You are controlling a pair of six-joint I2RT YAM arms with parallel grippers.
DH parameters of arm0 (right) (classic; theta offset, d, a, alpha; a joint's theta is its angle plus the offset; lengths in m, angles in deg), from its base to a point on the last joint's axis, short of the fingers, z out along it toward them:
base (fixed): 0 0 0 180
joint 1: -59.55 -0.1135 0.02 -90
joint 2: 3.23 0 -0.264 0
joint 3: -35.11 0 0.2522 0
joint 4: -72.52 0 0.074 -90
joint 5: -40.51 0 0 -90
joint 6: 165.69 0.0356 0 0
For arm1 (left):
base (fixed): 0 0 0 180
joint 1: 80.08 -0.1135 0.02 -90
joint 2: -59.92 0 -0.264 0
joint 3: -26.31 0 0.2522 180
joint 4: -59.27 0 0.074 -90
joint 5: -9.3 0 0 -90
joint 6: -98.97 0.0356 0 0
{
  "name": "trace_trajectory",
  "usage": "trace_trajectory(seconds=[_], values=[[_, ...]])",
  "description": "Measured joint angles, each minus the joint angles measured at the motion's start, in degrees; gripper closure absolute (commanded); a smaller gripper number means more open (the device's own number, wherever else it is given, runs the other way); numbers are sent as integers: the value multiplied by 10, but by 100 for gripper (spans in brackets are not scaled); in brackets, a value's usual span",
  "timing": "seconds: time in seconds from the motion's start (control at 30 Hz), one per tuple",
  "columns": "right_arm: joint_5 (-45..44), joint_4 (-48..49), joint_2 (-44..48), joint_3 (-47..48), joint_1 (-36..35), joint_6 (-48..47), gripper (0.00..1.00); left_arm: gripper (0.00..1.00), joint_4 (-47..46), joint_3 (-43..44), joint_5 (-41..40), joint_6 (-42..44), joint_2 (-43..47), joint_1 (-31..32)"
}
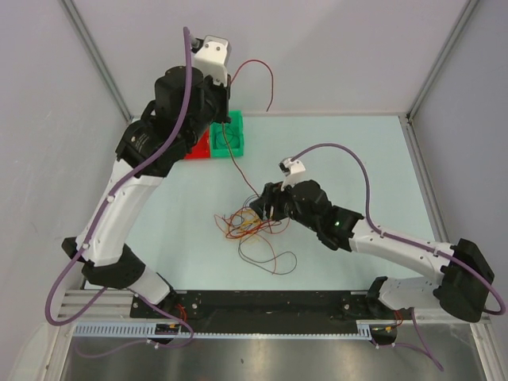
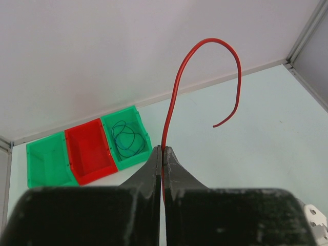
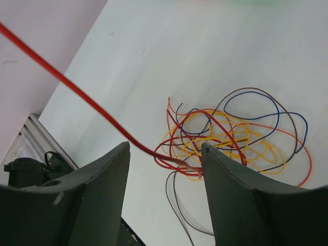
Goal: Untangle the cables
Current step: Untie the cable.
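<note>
The cables (image 1: 252,226) lie in a loose tangle of red, orange, yellow, blue and dark loops mid-table, seen close in the right wrist view (image 3: 233,136). My left gripper (image 2: 163,151) is raised high at the back (image 1: 227,79) and is shut on a red cable (image 2: 177,82). Its free end arcs above the jaws, and its other part runs taut down to the tangle (image 1: 235,163). My right gripper (image 3: 165,154) stands open well above the tangle's far side. The taut red cable (image 3: 77,87) passes between its fingers, and neither finger clamps it.
Three small bins stand at the back left: a green bin (image 2: 45,163), a red bin (image 2: 90,151) and a green bin (image 2: 134,154) holding a coiled blue-black wire (image 2: 124,138). Walls and a metal frame enclose the table. A few thin loops (image 1: 274,258) trail toward the near edge.
</note>
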Motion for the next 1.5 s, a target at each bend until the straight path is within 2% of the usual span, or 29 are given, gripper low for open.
trace_trajectory(seconds=[0.1,0.17,0.2,0.23,0.37,0.5,0.67,0.97,1.2,1.5], values=[[-14,4,-14,0,-4,-6,45,100,0,-7,0,0,2,0],[-23,9,-22,0,-6,-9,54,100,-1,-7,0,0,2,0],[-26,13,-25,0,-7,-11,61,100,-1,-7,0,0,2,0],[-30,17,-27,0,-7,-13,76,100,-2,-8,0,0,4,0],[-42,30,-30,0,-7,-21,99,100,-7,-19,0,0,12,0],[-52,32,-21,0,-13,-24,100,100,-20,-43,-4,1,22,0],[-62,3,31,20,-23,-32,100,100,-41,-98,-6,1,34,-9],[-63,-23,127,163,-37,-70,100,100,-82,-311,8,-18,83,-31],[-61,-44,131,251,-38,-109,100,100,-115,-448,67,-63,108,-31],[-108,-97,111,259,-39,-153,100,100,-122,-492,123,-87,127,-32]])
